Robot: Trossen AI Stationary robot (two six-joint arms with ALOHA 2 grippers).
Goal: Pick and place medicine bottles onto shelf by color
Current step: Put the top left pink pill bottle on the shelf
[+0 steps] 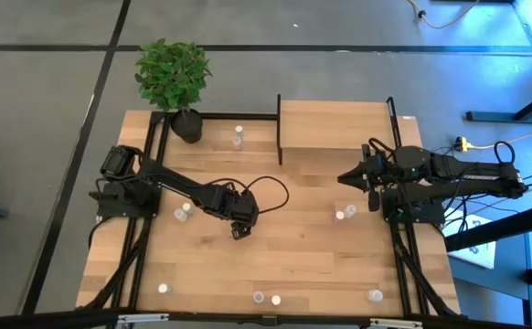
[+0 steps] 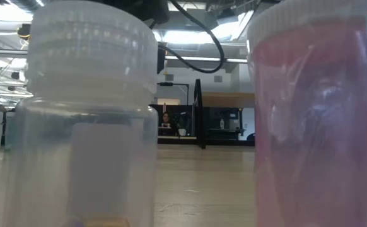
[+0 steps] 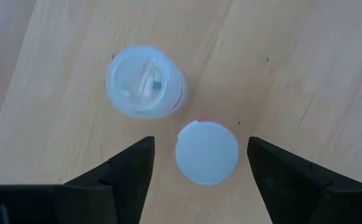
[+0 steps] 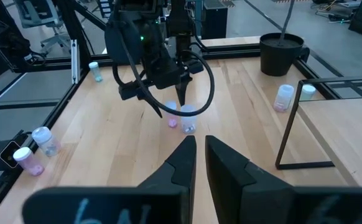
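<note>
Hovering over the middle of the surface [image 1: 275, 265], the left tool [image 1: 239, 232] points straight down with its two dark fingers [image 3: 122, 174] spread wide and holding nothing. Between those fingers, in the left wrist view, a medicine bottle with a white cap [image 3: 206, 153] stands upright, its long axis vertical so that only the round cap faces the camera; it sits in the gap without touching either finger. A second bottle [image 3: 145, 81] stands just beside it, toward ten o'clock from the first in that view, outside the fingers' span, also upright and seen cap-on. The right tool [image 1: 348, 177] waits at the surface's three o'clock side, just in front of the shelf [image 1: 335, 125], its fingers [image 4: 180, 163] drawn narrow, nearly together, and empty. Two more bottles [image 1: 345, 213] stand on the surface just below it in the high view. Others are scattered: two [image 1: 238, 137] near the potted plant [image 1: 173, 78] at eleven o'clock, several along the six o'clock edge. The shelf top carries no bottle.
</note>
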